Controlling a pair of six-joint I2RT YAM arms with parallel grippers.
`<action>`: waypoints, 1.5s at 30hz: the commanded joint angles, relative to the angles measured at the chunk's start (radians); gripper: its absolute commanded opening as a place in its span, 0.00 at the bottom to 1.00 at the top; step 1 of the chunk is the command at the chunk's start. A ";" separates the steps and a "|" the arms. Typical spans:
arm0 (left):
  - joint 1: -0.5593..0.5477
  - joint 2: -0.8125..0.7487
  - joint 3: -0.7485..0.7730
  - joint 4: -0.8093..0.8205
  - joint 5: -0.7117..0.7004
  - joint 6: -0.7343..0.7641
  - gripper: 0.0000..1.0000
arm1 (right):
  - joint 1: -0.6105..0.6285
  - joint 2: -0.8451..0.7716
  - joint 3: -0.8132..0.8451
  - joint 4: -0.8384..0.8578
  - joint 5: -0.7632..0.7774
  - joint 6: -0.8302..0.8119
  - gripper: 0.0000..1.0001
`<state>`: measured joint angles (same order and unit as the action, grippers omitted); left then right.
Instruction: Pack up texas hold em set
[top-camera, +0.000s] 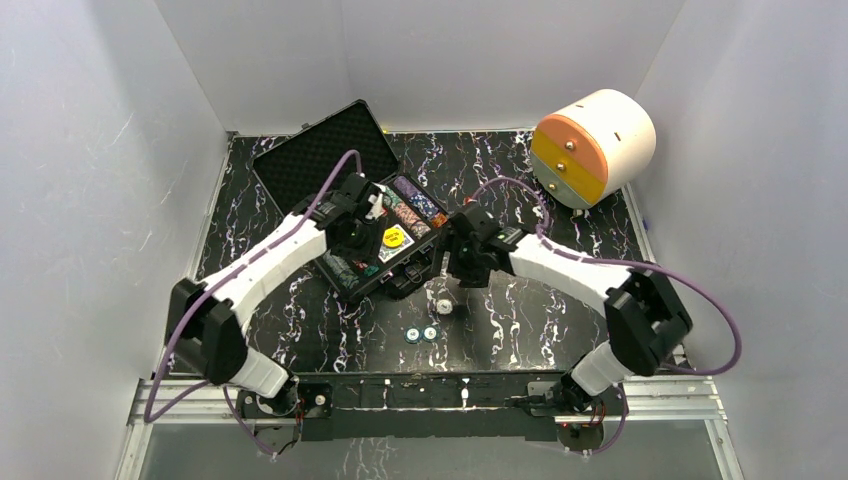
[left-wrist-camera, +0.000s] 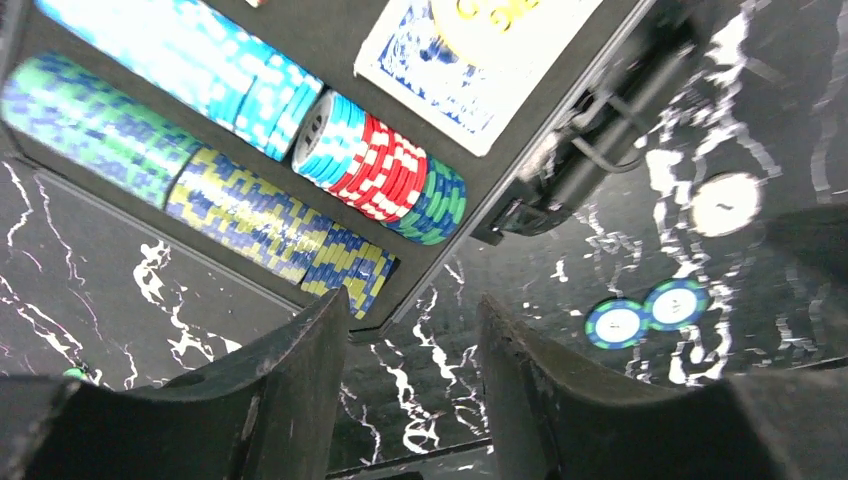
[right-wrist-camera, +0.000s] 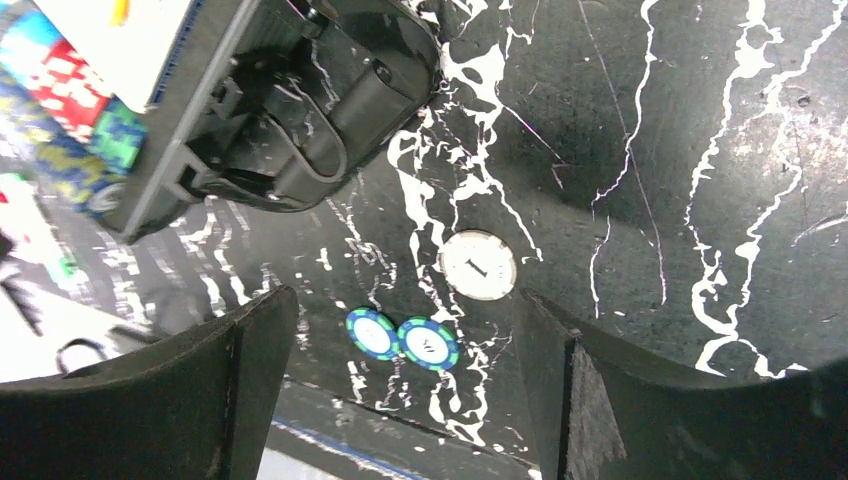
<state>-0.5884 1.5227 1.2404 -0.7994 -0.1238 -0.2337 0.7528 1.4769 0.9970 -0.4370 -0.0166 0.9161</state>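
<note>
The black case (top-camera: 320, 150) lies open at mid-table, its lid leaning back. Rows of multicoloured poker chips (left-wrist-camera: 250, 210) fill its foam tray beside a blue-backed card deck (left-wrist-camera: 440, 80), and a yellow button (top-camera: 394, 237) rests on top. My left gripper (left-wrist-camera: 412, 303) hovers over the case's near corner, open, with nothing between its fingers. My right gripper (right-wrist-camera: 402, 297) is open just right of the case handle (right-wrist-camera: 330, 120). Below it on the table lie two blue-green chips (right-wrist-camera: 373, 333) (right-wrist-camera: 428, 343) and a white chip (right-wrist-camera: 478, 265).
A big white cylinder with orange and yellow drawers (top-camera: 592, 145) lies at the back right. White walls close in the black marbled table (top-camera: 560, 330) on three sides. The metal rail with the arm bases (top-camera: 430, 395) runs along the near edge.
</note>
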 joint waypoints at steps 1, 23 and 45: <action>0.002 -0.177 0.027 0.079 -0.016 -0.079 0.52 | 0.084 0.109 0.132 -0.168 0.151 -0.097 0.86; 0.004 -0.477 -0.180 0.265 -0.116 -0.291 0.92 | 0.212 0.438 0.258 -0.283 0.284 -0.117 0.61; 0.003 -0.445 -0.256 0.309 -0.002 -0.355 0.93 | 0.168 0.431 0.204 -0.264 0.286 -0.140 0.46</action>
<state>-0.5880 1.0904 0.9962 -0.5022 -0.1486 -0.5755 0.9306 1.8534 1.2263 -0.6964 0.2276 0.7883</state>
